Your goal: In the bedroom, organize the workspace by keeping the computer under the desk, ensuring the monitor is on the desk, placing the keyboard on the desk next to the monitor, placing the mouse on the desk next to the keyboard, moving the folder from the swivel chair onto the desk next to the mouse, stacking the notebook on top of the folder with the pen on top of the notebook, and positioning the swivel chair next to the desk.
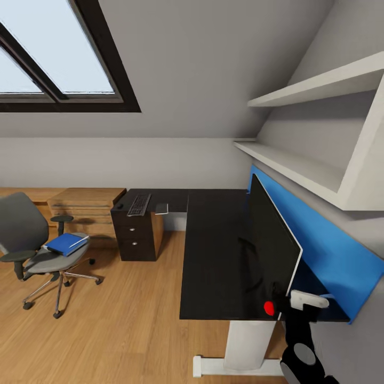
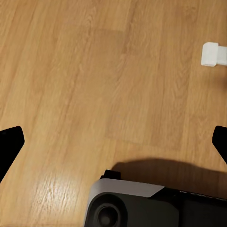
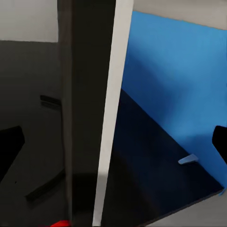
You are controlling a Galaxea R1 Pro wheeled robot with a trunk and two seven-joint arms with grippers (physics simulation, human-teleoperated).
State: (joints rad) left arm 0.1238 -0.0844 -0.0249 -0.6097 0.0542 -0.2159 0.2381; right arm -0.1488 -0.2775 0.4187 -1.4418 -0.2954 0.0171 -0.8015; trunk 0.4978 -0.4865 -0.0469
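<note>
We see one monitor [image 1: 272, 250] upright on the desk [image 1: 213, 256], edge-on against the blue wall panel [image 1: 325, 250] at right. Our right gripper [image 3: 113, 142] straddles its near edge, fingers spread, apparently steadying it. The left gripper [image 2: 113, 142] hangs open over bare floor. One keyboard [image 1: 139, 204] lies far left on the desk. One folder [image 1: 66, 243] waits on the one chair [image 1: 32, 240].

Monitor [image 1: 269, 250] stands on desk [image 1: 213, 256] along its right edge, in front of wall panel [image 1: 330, 256]. Keyboard [image 1: 139, 204] lies on desk's far left wing above drawer unit [image 1: 136, 237]. Folder [image 1: 66, 244] on swivel chair [image 1: 32, 240], left of desk.
</note>
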